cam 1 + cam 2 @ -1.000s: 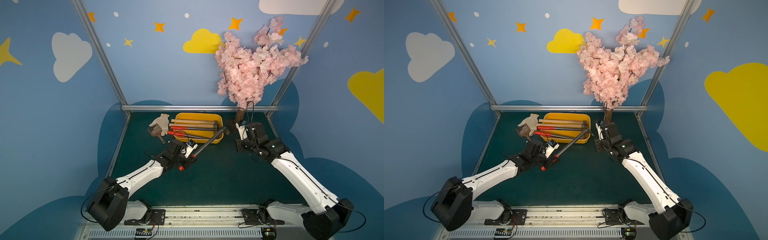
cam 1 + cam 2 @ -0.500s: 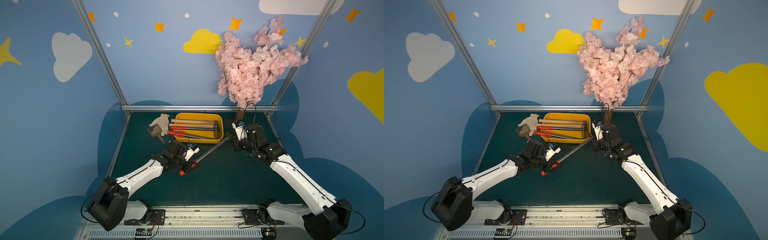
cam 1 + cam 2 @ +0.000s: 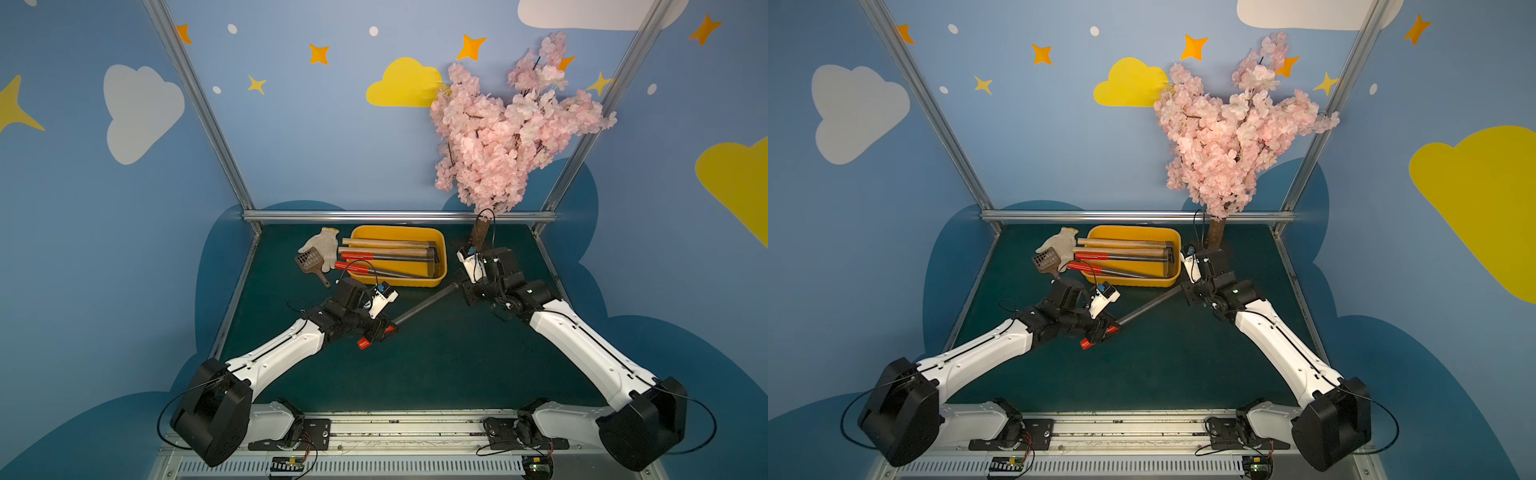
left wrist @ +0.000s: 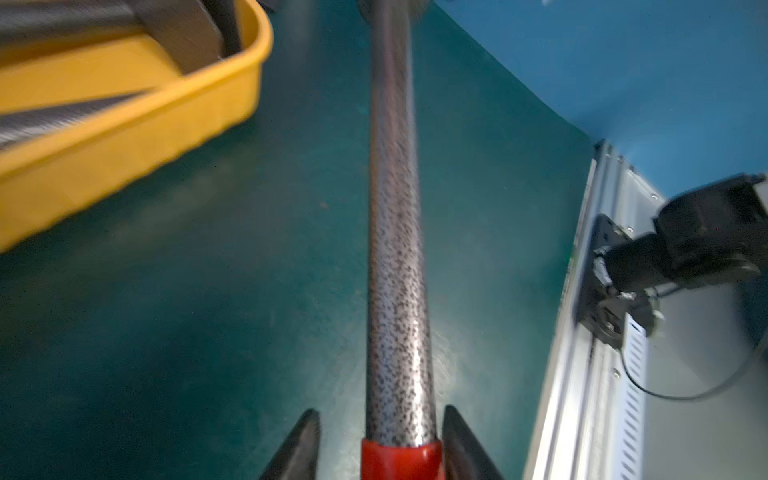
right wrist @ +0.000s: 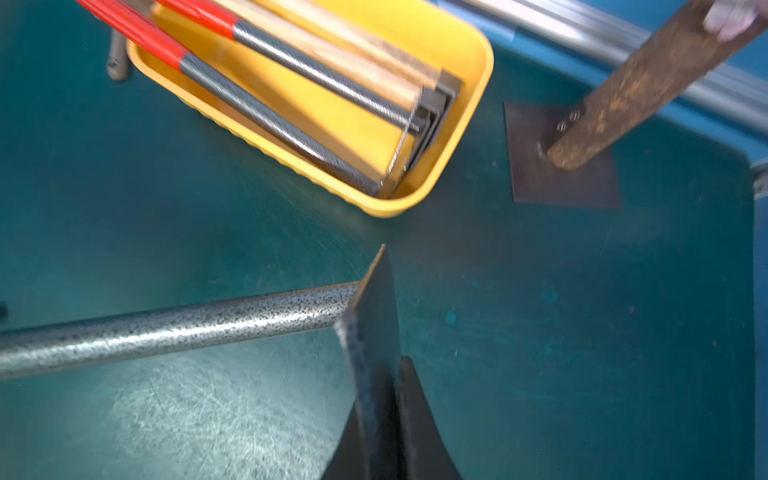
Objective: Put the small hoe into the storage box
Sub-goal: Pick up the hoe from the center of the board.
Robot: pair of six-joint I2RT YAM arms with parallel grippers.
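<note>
**Handover stage.** In a top view the small hoe point(image 3: 424, 305) stretches slantwise just in front of the storage box point(image 3: 395, 282), wholly outside it. The right gripper point(image 3: 468, 286) is clamped on the blade. The left gripper point(image 4: 380, 436) has its jaws parted on either side of the red grip end and grasps nothing. Next, I judge, the right arm alone must lift the blade over the rim and lay the shaft beside the tools point(image 3: 386, 253) inside.

Both top views: high, from the near end, angled down over the whole table point(image 3: 436, 374), which sits lower centre of frame, toward the back wall point(image 3: 332, 145). Left wrist: close, sighting along the small hoe point(image 4: 395, 249) shaft. Right wrist: close over its blade. Both wrist views share the storage box point(image 5: 461, 124) corner.
</note>
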